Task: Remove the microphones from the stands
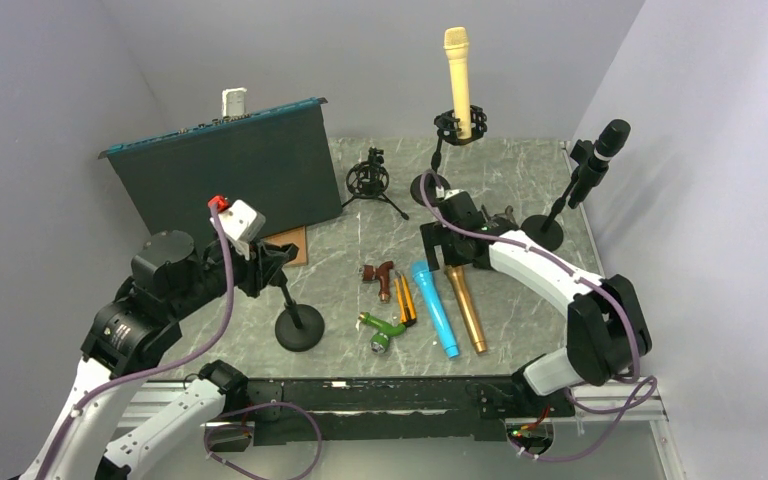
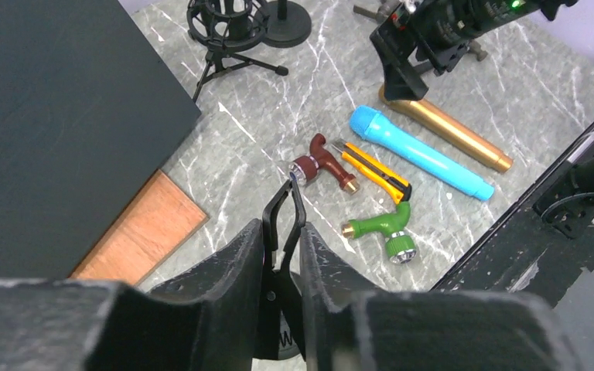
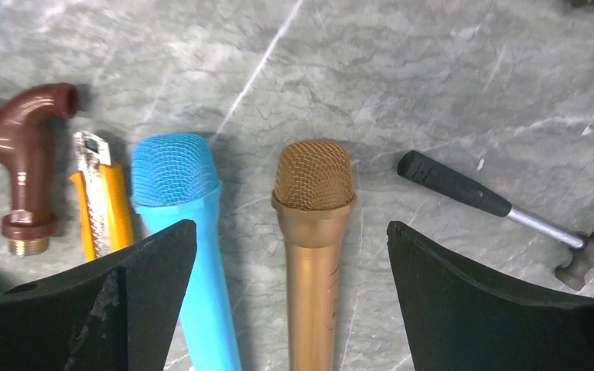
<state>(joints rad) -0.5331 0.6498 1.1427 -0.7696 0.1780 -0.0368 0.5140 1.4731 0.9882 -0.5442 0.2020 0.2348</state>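
The bronze microphone [image 3: 313,255] lies flat on the worktop near the middle of the near edge, head pointing to the far edge, touching no stand. The right arm [image 1: 550,275] hangs over it with its jaws wide open on either side of the mesh head and apart from it, holding nothing. Just beside it on the left lies a blue microphone [image 1: 433,308], also loose. The left arm [image 1: 160,290] has its jaws closed on the clip of a small round-based stand [image 1: 299,327] towards the near left corner, and that clip is empty. If the bronze one is the microphone meant, the removal looks done: it is out of the clip and set down, and what seems left is only for the left arm to let go and both arms to draw back. Two other microphones sit in stands, a cream one [image 1: 457,80] upright at the far edge and a black one [image 1: 600,155] at the far right corner; if either is meant, the whole job remains. A hammer [image 3: 503,209] lies right of the bronze microphone; left of the blue one lie a utility knife [image 2: 371,166] and a brown tap [image 1: 380,278].
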